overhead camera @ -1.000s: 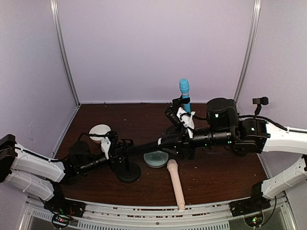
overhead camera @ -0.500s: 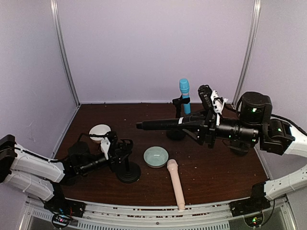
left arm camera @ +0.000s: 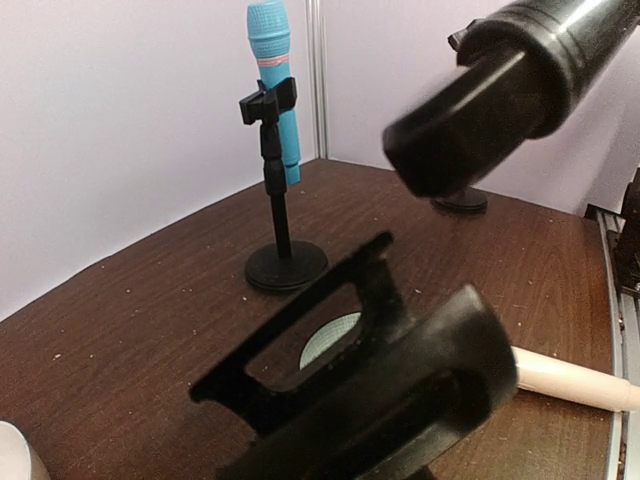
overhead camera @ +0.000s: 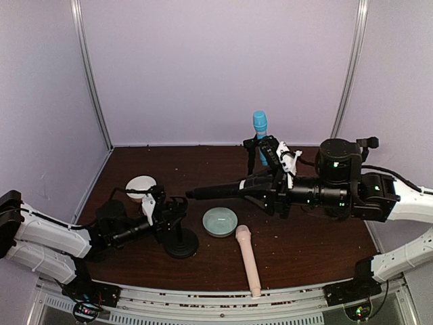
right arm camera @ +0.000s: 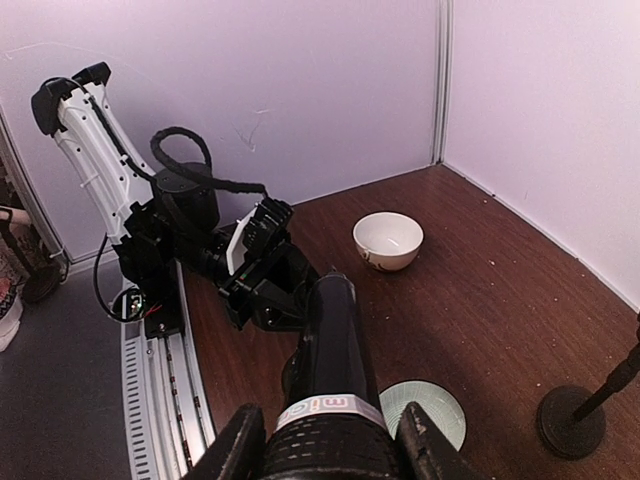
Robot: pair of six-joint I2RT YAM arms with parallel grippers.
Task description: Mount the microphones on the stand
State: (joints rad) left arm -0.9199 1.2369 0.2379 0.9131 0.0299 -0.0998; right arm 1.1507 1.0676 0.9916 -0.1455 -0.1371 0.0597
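1. Top external view, closest to the arms: the pink microphone (overhead camera: 248, 261) lies flat on the table (overhead camera: 203, 162), near the front edge. Nothing touches it, and it has not moved.
2. A bit further in, the left gripper (overhead camera: 162, 210) sits right at the front stand (overhead camera: 181, 244). This stand has no microphone in it yet. The fingers are hidden, so I cannot tell if they pinch the post. This arm has kept still for the last second.
3. Just beside that stand is the green bowl (overhead camera: 220, 221), in the same spot as before.
4. Above the bowl hangs the black microphone (overhead camera: 220, 190). It lies sideways in the air, with one end pointing left toward the front stand. The right gripper (overhead camera: 269, 186) pinches it tight on both sides.
5. A second ago that end was low down, right at the stand's clip. Then it went up and away to the right. Now it has come down a little and moved back left, but it is not touching the clip. I think the first try did not go in, and the arm is lining up to try again.
6. The white bowl (overhead camera: 141, 184) sits further back on the left.
7. Farthest back, the blue microphone (overhead camera: 260, 125) stands upright in the clip of the back stand (left arm camera: 275, 200). That one looks done, so two are left.
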